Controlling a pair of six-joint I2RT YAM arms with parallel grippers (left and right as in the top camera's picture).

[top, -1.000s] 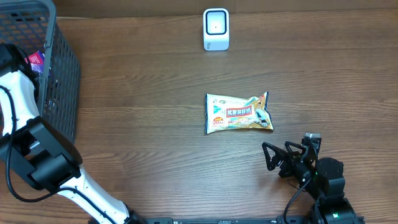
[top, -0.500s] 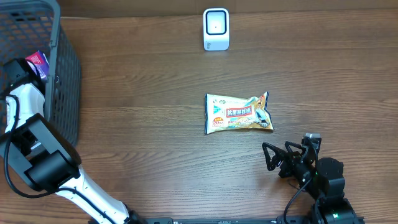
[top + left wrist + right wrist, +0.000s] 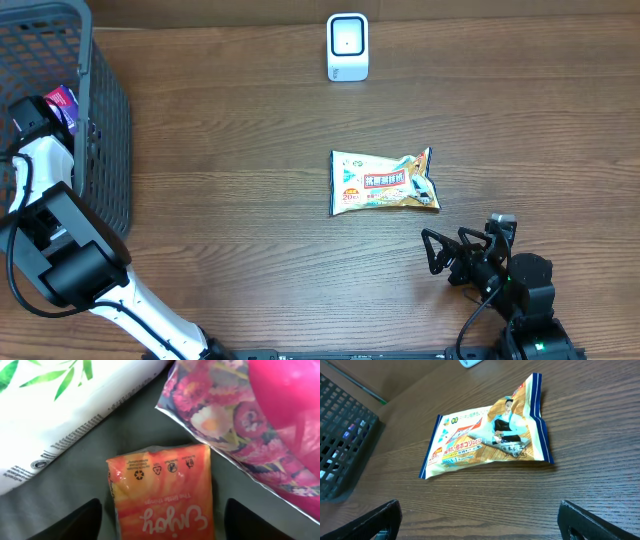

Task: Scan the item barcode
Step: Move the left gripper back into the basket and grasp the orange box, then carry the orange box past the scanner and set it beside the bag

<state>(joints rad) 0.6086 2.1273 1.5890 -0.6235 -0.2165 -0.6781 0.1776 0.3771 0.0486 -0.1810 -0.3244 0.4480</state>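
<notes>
The left gripper (image 3: 162,522) stands with its jaws spread to either side of an orange packet (image 3: 160,490). In the left wrist view one dark finger sits at the packet's 8 o'clock and the other at its 4 o'clock, each just beside an edge with a sliver of grey floor showing between. The packet lies flat on the bottom of the basket (image 3: 105,130). A white pack printed with green leaves (image 3: 60,405) is at its 11 o'clock and a pink floral pack (image 3: 250,420) at its 2 o'clock, both near it but apart. In the overhead view the basket fills the table's (image 3: 250,220) 10 o'clock corner. The right gripper (image 3: 432,252) also has its jaws wide apart and nothing between them; it hovers low over the wood near the table's 5 o'clock edge. A bag of cleaning wipes lies flat at the gripper's 11 o'clock, well clear of the fingers. The white scanner (image 3: 347,46) stands upright at the bag's 12 o'clock, near the far edge.
</notes>
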